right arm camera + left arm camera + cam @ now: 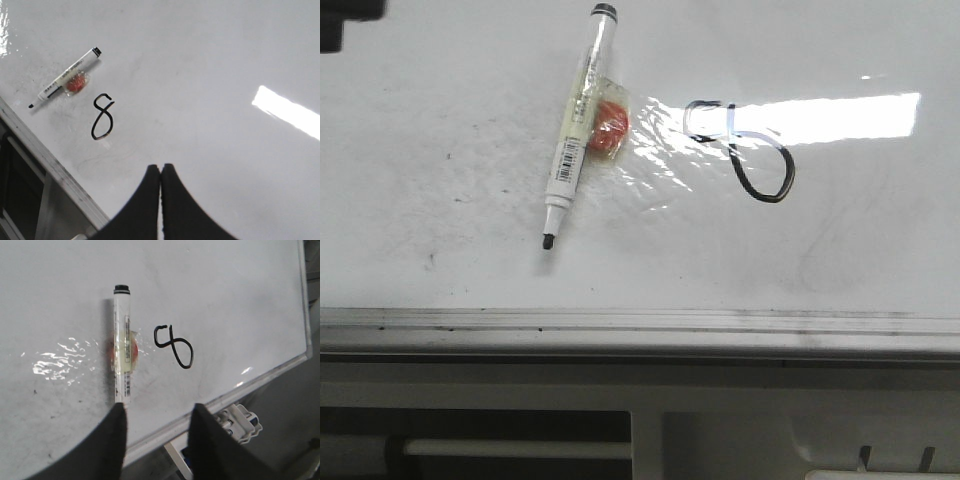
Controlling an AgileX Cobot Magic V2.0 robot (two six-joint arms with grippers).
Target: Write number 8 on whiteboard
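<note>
A: Black rubber on the left gripper (157, 440), fingers spread wide with nothing between them, hanging well to the left of the uncapped tip end of the marker (121, 345). The right gripper (160, 200) has its fingers pressed together, empty, off over bare board.

B: And the number 8 (737, 150)?

A: Drawn in thin black line on the whiteboard (440, 120), lying tilted in the front view, near the marker but not touching it. One loop squarish, one rounder, and they join. The marker lies flat beside it, with an orange blob (610, 128) taped to its barrel under clear film.

B: So the writing looks finished to me. What's left to do well?

A: I'd judge the step is simply clearing away. Lift the left arm straight up, keeping those open fingers off the marker so it doesn't roll across the fresh ink. The grey edge strip (640, 322) is nearby; nudging the marker toward it could send it off the board.
</note>
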